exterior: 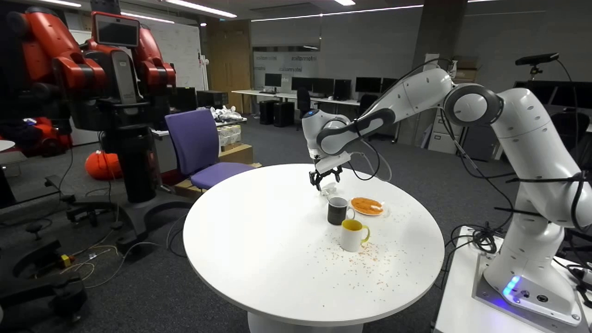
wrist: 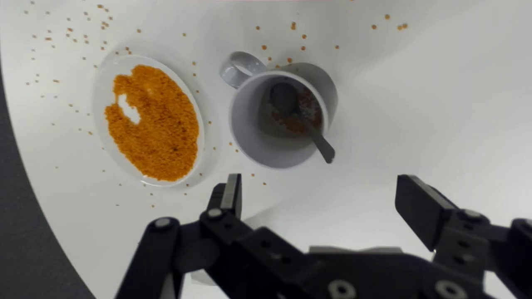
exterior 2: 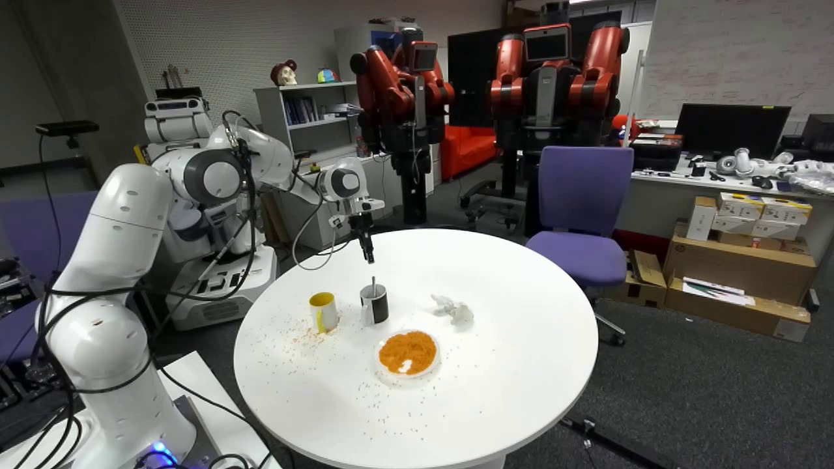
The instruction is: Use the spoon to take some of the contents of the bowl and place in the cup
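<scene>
On the desk (exterior 2: 521, 365) I see, in an exterior view, spoon (exterior 2: 374, 284) in cup (exterior 2: 376, 309), mug (exterior 2: 324, 312) to its left, bowl (exterior 2: 406, 367) in front.

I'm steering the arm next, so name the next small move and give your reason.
I'd probably ease the open gripper across until its jaws straddle the handle of the spoon: they hold nothing, the spoon leans in the dark mug with its handle end sticking over the rim, and the bowl holds orange grains to scoop.
</scene>
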Robot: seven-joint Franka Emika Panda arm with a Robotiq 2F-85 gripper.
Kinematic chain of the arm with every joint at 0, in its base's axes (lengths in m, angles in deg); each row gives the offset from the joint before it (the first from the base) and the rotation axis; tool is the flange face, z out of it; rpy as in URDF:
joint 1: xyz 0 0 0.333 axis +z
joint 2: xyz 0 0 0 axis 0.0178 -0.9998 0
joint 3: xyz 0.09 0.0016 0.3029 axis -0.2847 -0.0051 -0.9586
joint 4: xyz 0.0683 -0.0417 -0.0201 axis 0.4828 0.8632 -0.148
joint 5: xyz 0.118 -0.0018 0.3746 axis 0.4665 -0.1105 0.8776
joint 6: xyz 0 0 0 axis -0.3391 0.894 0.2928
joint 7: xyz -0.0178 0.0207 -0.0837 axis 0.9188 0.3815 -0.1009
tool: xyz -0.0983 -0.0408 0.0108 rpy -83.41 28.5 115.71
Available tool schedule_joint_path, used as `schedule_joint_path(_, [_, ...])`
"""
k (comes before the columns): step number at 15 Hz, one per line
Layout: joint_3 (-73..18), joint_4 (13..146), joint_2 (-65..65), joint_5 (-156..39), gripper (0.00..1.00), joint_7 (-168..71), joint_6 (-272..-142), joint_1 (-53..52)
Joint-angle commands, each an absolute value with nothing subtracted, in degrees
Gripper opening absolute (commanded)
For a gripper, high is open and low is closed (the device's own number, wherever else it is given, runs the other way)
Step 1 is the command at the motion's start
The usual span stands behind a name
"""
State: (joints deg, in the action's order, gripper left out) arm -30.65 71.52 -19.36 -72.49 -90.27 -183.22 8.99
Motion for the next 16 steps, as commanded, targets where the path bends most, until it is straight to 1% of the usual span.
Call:
schedule_joint_path(1, [-29.8,68.8,-21.8,-69.0,1.0,-90.9,-187.9,9.5])
schedule_joint_path(4, [-27.9,69.7,-22.1,-71.1,1.0,-93.3,-190.3,11.9])
schedule_joint_path(8, [-27.4,70.0,-22.5,-70.4,1.0,-96.1,-189.4,13.1])
schedule_joint_path(16, [-26.3,71.4,-23.2,-67.0,1.0,-101.6,-187.2,11.2])
